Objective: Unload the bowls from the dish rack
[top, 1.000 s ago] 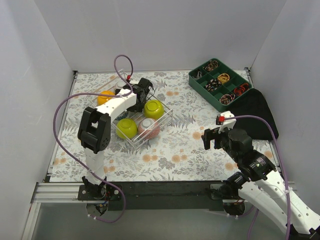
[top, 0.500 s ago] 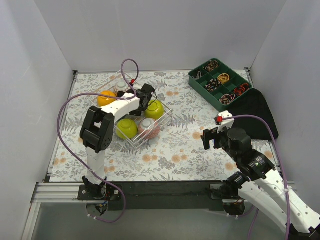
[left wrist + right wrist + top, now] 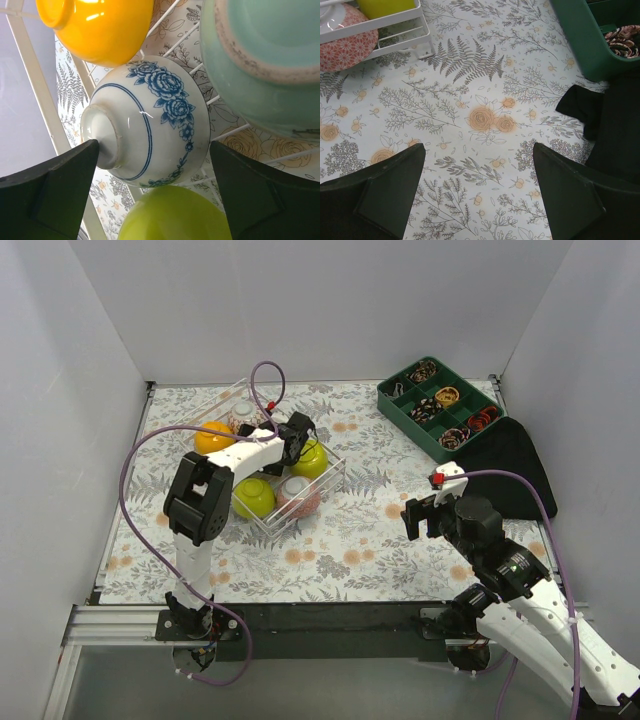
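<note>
The white dish rack (image 3: 331,474) stands left of the table's middle. It holds an orange bowl (image 3: 212,437), two yellow-green bowls (image 3: 312,460) (image 3: 254,497), a pink-red bowl (image 3: 299,497) and a patterned bowl (image 3: 243,412) at the back. My left gripper (image 3: 294,434) is down inside the rack. In the left wrist view it (image 3: 154,150) is open, one finger on each side of a blue-white bowl (image 3: 150,120) that lies on its side. Orange (image 3: 95,25), pale mint (image 3: 270,60) and yellow-green (image 3: 175,215) bowls crowd round it. My right gripper (image 3: 425,515) (image 3: 477,150) is open and empty over the flowered cloth.
A dark green compartmented tray (image 3: 395,400) with small items stands at the back right, and a black cloth (image 3: 505,475) lies beside it. The right wrist view shows the rack's corner (image 3: 422,35), the pink-red bowl (image 3: 345,45) and the green tray (image 3: 585,45).
My left gripper has moved a little right and deeper among the bowls in the rack. The right arm has hardly moved.
</note>
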### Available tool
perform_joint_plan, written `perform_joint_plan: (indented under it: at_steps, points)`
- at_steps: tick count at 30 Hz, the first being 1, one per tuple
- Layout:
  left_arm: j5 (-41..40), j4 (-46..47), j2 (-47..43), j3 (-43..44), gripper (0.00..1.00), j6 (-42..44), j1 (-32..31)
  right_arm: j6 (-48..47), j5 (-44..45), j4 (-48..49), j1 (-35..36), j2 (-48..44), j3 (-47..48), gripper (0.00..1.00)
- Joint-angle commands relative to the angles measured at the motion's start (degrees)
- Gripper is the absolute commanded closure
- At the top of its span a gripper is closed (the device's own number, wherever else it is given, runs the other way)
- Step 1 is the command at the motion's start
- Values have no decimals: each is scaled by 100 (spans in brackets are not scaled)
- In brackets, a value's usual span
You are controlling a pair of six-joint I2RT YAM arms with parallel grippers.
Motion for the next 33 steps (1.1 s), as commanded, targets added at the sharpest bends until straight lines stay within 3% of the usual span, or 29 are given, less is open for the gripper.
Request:
perform_joint_plan:
  at_steps: [1,3,8,25,33]
  points:
    - [11,-56,172,-74,14,-241,75,-23,-17,326,-5,-25,-45,3]
    - [2,-83,103,5,26,-223,57,-14,-17,326,-14,-25,-45,3]
    - [46,-92,-47,207,36,-65,-22,-14,9,326,-5,-60,-45,3]
    - [494,-179,-469,788,45,-99,-119,-76,0,326,-5,-17,113,4]
    - [591,-83,-689,647,55,-47,-119,-120,-289,361,-5,89,245,5]
